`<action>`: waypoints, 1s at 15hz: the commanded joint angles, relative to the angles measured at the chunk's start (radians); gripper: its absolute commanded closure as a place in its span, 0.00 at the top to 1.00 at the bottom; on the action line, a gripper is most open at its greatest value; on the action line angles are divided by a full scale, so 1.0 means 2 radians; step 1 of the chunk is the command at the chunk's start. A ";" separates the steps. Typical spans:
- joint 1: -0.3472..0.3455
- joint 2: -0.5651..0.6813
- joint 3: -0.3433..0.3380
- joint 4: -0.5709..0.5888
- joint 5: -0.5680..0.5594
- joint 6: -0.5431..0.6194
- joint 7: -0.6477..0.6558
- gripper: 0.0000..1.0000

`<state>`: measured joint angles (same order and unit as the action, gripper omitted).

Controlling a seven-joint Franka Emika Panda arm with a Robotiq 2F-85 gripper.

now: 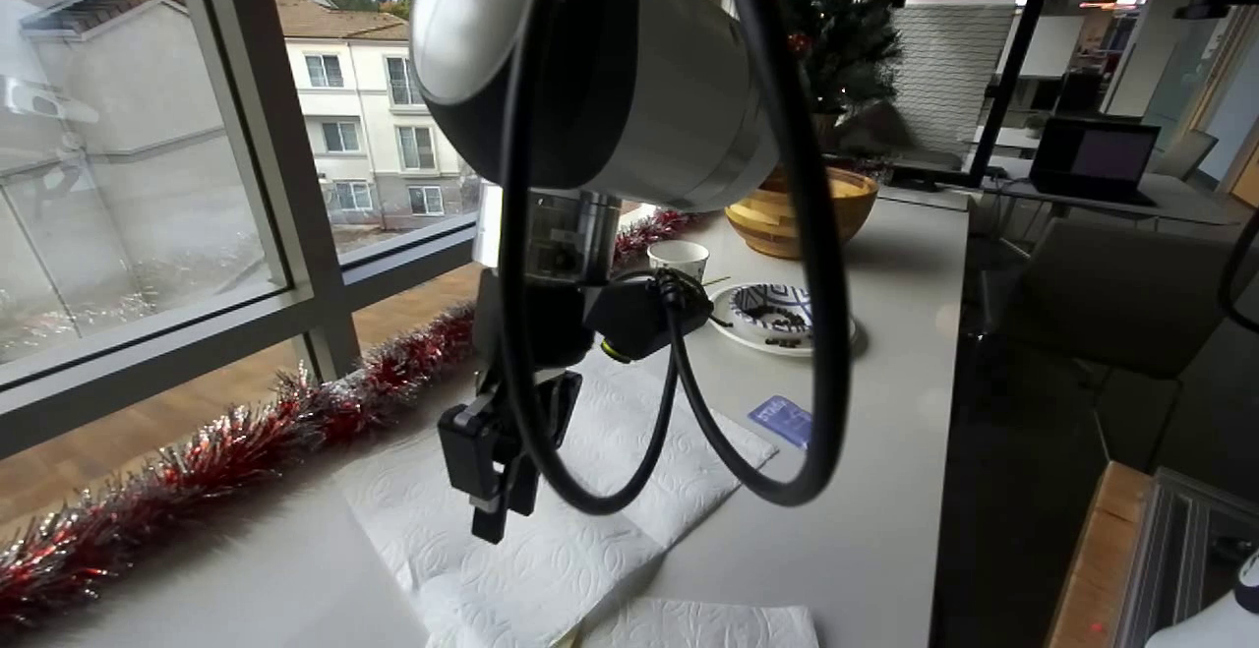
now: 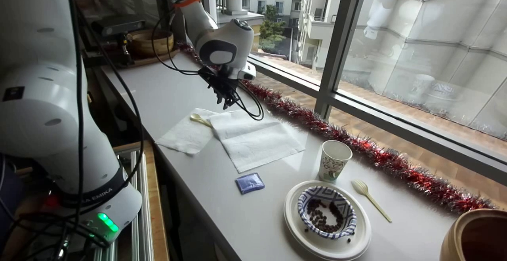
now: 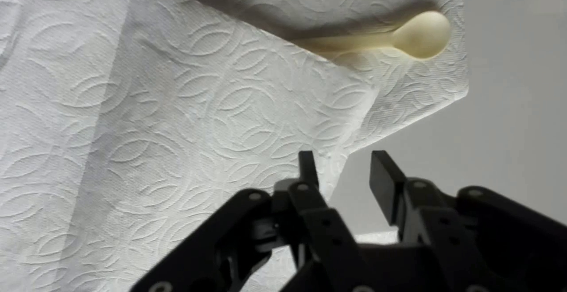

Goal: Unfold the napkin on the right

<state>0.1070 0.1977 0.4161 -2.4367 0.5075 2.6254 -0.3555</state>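
A white embossed napkin (image 2: 257,142) lies on the table with crease lines across it; it also shows in an exterior view (image 1: 590,530) and fills the left of the wrist view (image 3: 248,114). A white sheet (image 2: 186,136) lies beside and partly under it, also seen in the wrist view (image 3: 421,90). I cannot tell whether they are one piece. My gripper (image 3: 343,172) is open with nothing between its fingers, above the napkin's edge; its gap spans napkin and bare table. It hangs over the napkin in both exterior views (image 1: 507,505) (image 2: 223,101).
A pale spoon (image 3: 421,35) lies on the sheet, its handle under the napkin. A blue packet (image 2: 250,183), paper cup (image 2: 334,162), fork (image 2: 370,199), and plate (image 2: 291,217) with a patterned bowl (image 2: 350,223) stand farther along. Tinsel (image 2: 301,112) runs along the window. A wooden bowl (image 1: 851,201) stands behind.
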 commanded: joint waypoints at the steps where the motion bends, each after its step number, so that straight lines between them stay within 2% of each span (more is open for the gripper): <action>1: 0.010 -0.072 -0.030 -0.026 -0.021 -0.040 0.059 0.69; 3: 0.012 -0.105 -0.052 -0.030 -0.043 -0.070 0.103 0.84; 5: 0.009 -0.136 -0.078 -0.031 -0.089 -0.114 0.155 0.98; 7: 0.002 -0.171 -0.100 -0.031 -0.148 -0.168 0.194 1.00; 10: -0.002 -0.220 -0.121 -0.022 -0.206 -0.244 0.203 1.00; 12: -0.003 -0.250 -0.123 -0.017 -0.246 -0.260 0.210 1.00; 13: -0.003 -0.262 -0.125 -0.012 -0.256 -0.273 0.209 1.00; 15: 0.007 -0.264 -0.142 -0.002 -0.211 -0.254 0.168 1.00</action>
<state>0.0982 -0.2844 0.1651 -2.4538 0.0446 2.1185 0.0317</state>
